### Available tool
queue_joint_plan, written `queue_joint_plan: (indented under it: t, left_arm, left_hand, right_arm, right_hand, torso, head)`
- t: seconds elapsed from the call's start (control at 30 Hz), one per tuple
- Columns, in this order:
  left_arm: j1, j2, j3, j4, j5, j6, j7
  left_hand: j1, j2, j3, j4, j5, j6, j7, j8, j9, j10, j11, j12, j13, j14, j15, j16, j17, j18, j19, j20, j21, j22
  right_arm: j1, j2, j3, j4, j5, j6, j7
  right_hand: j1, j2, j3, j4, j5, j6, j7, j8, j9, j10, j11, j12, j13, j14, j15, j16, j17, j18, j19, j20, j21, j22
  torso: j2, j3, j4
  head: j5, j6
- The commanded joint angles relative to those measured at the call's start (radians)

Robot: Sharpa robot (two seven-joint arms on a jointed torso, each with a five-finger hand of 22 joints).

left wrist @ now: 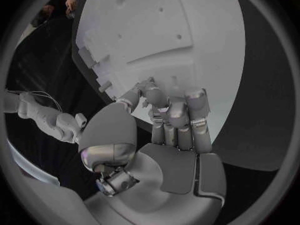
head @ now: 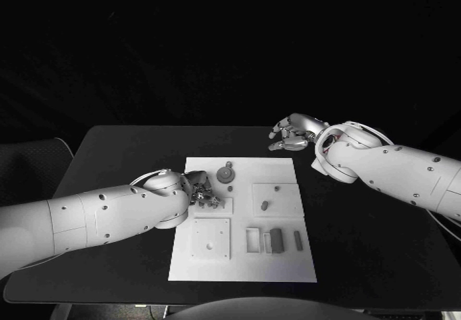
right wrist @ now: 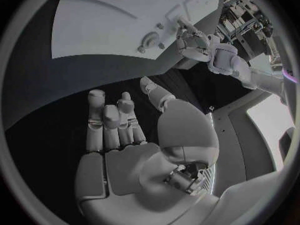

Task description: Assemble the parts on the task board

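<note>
We see the bench [head: 125,143] as a matt black surface, dull beside the task board [head: 288,270], a smooth white plate with a flat, unglossy finish. The parts [head: 276,239] on the board look like matt grey plastic. Both arms wear smooth, slightly glossy white shells, and the left hand [head: 199,187] and right hand [head: 292,132] look like satin silver metal.

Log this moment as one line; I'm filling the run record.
left hand: over white rectangular task board, grip unclear | right hand: open, above black table beyond board | grey parts: on board
</note>
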Motion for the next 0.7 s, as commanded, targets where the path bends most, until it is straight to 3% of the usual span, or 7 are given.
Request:
queue_joint_plan:
  t: [0.03, 0.7]
  left_arm:
    - [-0.001, 0.0, -0.002, -0.004, -0.009, 0.014, -0.007]
    - [-0.001, -0.001, -0.002, -0.005, 0.01, 0.037, -0.013]
  left_hand:
    - [0.056, 0.045, 0.06, -0.067, 0.002, 0.005, 0.003, -0.001, 0.002, -0.004, 0.0, 0.001, -0.001, 0.0, -0.01, -0.002, -0.001, 0.011, 0.002, 0.004, 0.001, 0.019]
    - [0.054, 0.05, 0.064, -0.074, 0.005, 0.005, 0.003, -0.001, 0.002, -0.003, 0.0, 0.002, -0.002, 0.0, -0.01, -0.002, -0.001, 0.01, 0.002, 0.005, 0.002, 0.019]
  right_arm:
    - [0.0, 0.0, 0.0, 0.002, 0.001, 0.01, 0.003]
    - [0.0, -0.001, 0.0, 0.001, 0.001, 0.01, 0.003]
  right_hand:
    - [-0.008, -0.001, -0.001, 0.005, 0.004, 0.001, 0.007, -0.003, -0.001, -0.007, -0.002, 0.004, -0.001, 0.003, -0.004, -0.005, 0.001, 0.041, -0.003, -0.007, -0.005, 0.009]
    - [-0.009, -0.001, -0.001, 0.006, 0.004, 0.001, 0.007, -0.003, -0.002, -0.007, -0.002, 0.004, -0.002, 0.003, -0.004, -0.005, 0.001, 0.041, -0.003, -0.007, -0.005, 0.009]
  torso:
    - [0.0, 0.0003, 0.0]
    - [0.0, 0.0003, -0.0001]
  head:
    - [0.0, 0.0]
    - [0.0, -0.004]
